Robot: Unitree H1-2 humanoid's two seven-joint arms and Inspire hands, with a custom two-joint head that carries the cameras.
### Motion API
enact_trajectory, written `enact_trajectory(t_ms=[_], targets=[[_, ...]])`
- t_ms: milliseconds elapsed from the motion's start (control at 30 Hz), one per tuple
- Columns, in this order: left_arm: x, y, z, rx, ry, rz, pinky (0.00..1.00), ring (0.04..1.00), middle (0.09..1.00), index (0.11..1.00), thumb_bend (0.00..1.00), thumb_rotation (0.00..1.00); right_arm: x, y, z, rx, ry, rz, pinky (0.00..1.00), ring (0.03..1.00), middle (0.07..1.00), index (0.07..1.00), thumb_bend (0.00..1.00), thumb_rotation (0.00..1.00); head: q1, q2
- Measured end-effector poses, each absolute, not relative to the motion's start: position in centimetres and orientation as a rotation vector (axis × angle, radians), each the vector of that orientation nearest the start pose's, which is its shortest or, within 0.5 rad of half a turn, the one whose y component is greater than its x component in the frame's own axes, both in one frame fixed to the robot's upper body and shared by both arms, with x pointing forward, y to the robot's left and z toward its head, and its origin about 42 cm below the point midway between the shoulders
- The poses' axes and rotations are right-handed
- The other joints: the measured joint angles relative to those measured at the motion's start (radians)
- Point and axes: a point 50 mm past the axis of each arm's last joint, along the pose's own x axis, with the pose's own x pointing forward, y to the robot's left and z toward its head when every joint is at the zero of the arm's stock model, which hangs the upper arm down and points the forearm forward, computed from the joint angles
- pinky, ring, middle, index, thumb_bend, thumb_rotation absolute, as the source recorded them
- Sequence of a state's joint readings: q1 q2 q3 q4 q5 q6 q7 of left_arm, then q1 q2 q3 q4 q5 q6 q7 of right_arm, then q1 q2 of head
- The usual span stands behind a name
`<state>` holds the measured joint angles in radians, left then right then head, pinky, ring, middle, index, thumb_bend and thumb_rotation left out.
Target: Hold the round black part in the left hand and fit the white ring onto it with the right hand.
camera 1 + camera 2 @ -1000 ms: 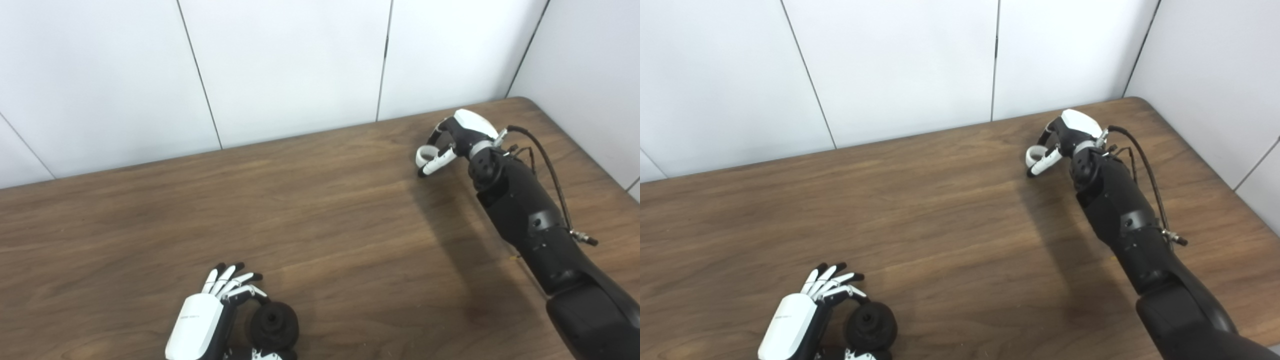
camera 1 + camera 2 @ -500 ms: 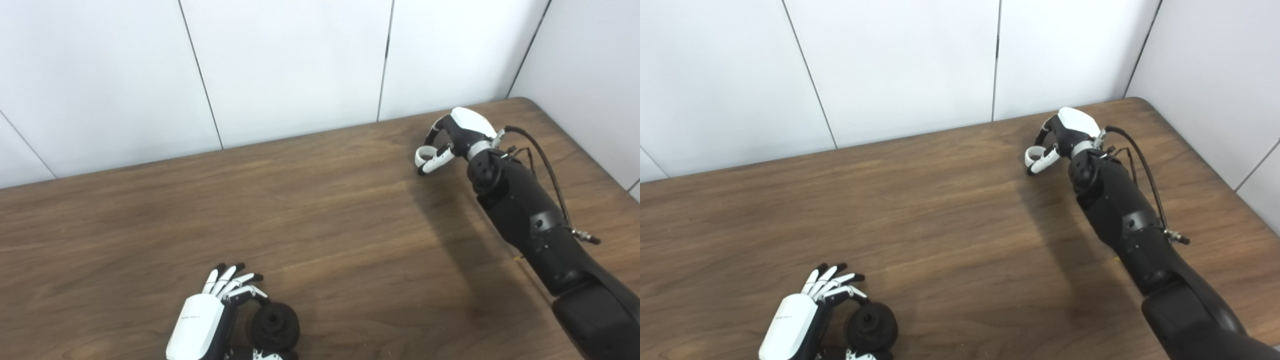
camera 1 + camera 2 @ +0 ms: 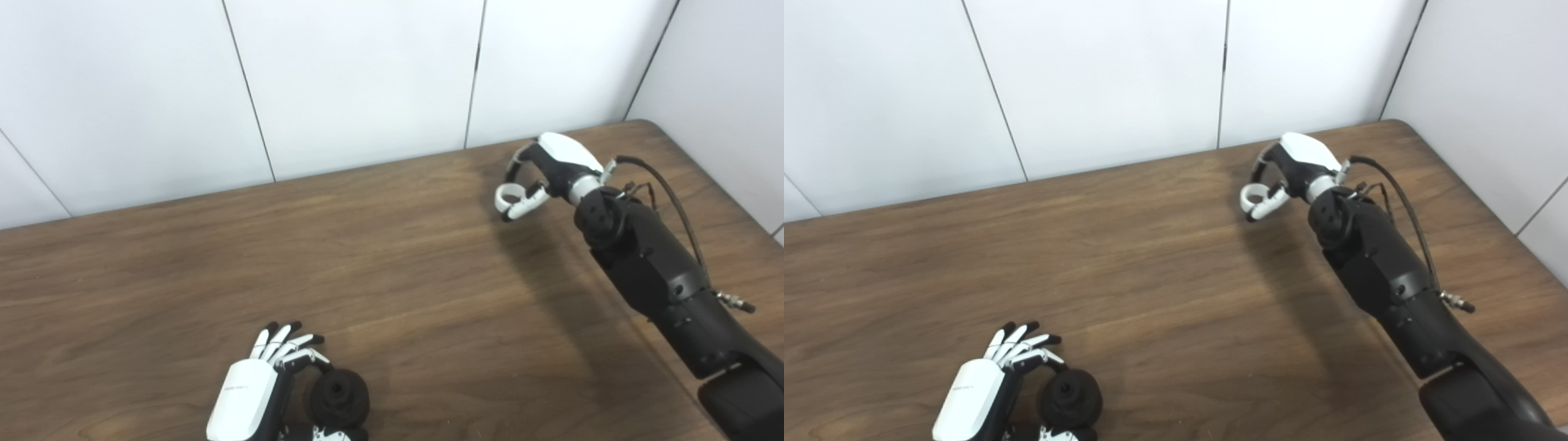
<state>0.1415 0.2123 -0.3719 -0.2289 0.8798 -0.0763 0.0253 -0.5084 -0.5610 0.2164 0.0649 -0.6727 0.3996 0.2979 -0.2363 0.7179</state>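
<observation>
Down at the near edge, the left hand (image 3: 257, 398) has its fingers and thumb curled around the round black rubbery part (image 3: 339, 399), hub hole facing up, resting low on the brown wooden table (image 3: 392, 275). Far off to its right, the right hand (image 3: 545, 174) pinches the small white plastic ring (image 3: 508, 196) between thumb and fingertips, raised above the table. The carry across looks like the job now: bring the ring level over that hub, keep the pinch light, and line up centres before pressing down, or it could cock sideways.
</observation>
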Motion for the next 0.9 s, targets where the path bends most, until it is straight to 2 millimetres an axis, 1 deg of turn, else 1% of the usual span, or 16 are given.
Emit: enact_trajectory(t_ms=[133, 300, 400, 433, 500, 600, 733, 900], targets=[[21.7, 17.1, 11.4, 1.003, -0.292, -0.338, 1.0, 0.916, 0.796, 0.483, 0.52, 0.06, 41.2, -29.4, 27.1, -1.26, -0.018, 0.137, 1.0, 0.985, 0.811, 0.485, 0.52, 0.14, 0.023, 0.0], [21.9, 16.4, 11.5, 0.999, -0.288, -0.333, 1.0, 0.911, 0.796, 0.483, 0.52, 0.06, 38.7, -25.7, 28.8, -1.282, -0.121, 0.275, 1.0, 0.979, 0.82, 0.483, 0.52, 0.14, 0.045, 0.003], [21.9, 16.1, 11.5, 0.998, -0.284, -0.33, 1.0, 0.915, 0.798, 0.483, 0.52, 0.06, 37.2, -24.0, 29.0, -1.269, -0.147, 0.347, 1.0, 0.978, 0.82, 0.483, 0.53, 0.14, 0.083, 0.014], [22.0, 16.0, 11.5, 0.999, -0.281, -0.328, 1.0, 0.916, 0.798, 0.483, 0.52, 0.06, 36.6, -23.4, 28.9, -1.265, -0.15, 0.379, 1.0, 0.977, 0.82, 0.483, 0.53, 0.14, 0.083, 0.014], [22.0, 15.9, 11.5, 1.0, -0.274, -0.324, 1.0, 0.917, 0.799, 0.483, 0.52, 0.05, 35.2, -22.2, 29.2, -1.253, -0.179, 0.428, 1.0, 0.978, 0.819, 0.482, 0.53, 0.14, 0.107, 0.018], [22.1, 15.4, 11.6, 0.995, -0.272, -0.322, 1.0, 0.916, 0.798, 0.483, 0.52, 0.05, 33.8, -20.5, 29.2, -1.223, -0.205, 0.493, 1.0, 0.978, 0.822, 0.482, 0.53, 0.14, 0.118, 0.021], [22.2, 15.1, 11.7, 1.007, -0.276, -0.32, 1.0, 0.917, 0.8, 0.483, 0.52, 0.05, 32.0, -19.1, 28.8, -1.191, -0.233, 0.539, 1.0, 0.973, 0.851, 0.482, 0.53, 0.14, 0.146, 0.035], [22.3, 14.8, 11.8, 1.007, -0.272, -0.32, 1.0, 0.911, 0.799, 0.483, 0.52, 0.06, 30.3, -18.0, 28.3, -1.157, -0.261, 0.571, 1.0, 0.994, 0.869, 0.482, 0.53, 0.14, 0.166, 0.048]])
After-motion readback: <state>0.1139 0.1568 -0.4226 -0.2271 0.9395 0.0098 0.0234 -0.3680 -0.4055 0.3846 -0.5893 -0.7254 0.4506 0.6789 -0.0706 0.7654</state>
